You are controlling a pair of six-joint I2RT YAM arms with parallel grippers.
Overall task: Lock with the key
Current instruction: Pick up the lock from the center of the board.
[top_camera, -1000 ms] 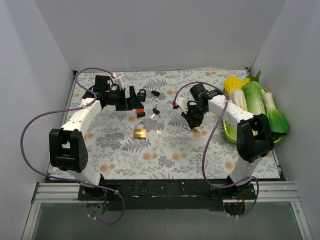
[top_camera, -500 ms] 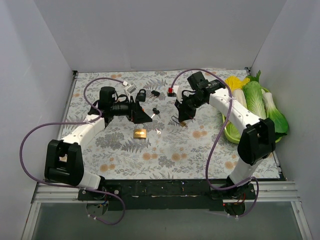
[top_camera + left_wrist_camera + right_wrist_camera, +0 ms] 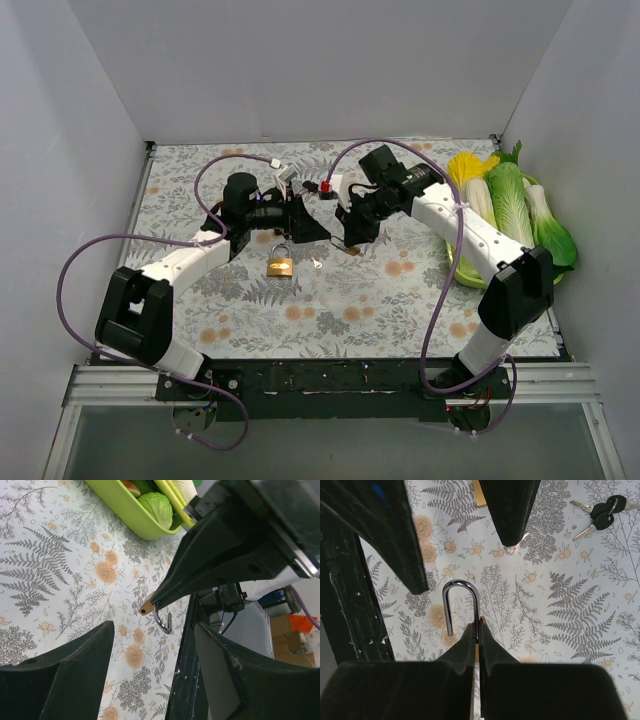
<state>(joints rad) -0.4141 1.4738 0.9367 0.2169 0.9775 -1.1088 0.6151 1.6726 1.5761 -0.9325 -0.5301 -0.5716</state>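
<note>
My right gripper is shut on a small brass padlock whose open steel shackle sticks out past the fingertips. It is held above the table, and the top view shows the gripper at mid table. My left gripper is open and empty, tip to tip with the right one. In the left wrist view the held padlock hangs just ahead of the open jaws. A larger brass padlock lies on the mat below, with a small silver key beside it. Black-headed keys lie further off.
A green tray of vegetables stands at the right edge and also shows in the left wrist view. White walls close in the back and both sides. The black front rail runs along the near edge.
Both arms have swung toward the middle. The left gripper moved right and the right gripper moved left with the padlock, so their tips now meet to the right of the larger padlock.
</note>
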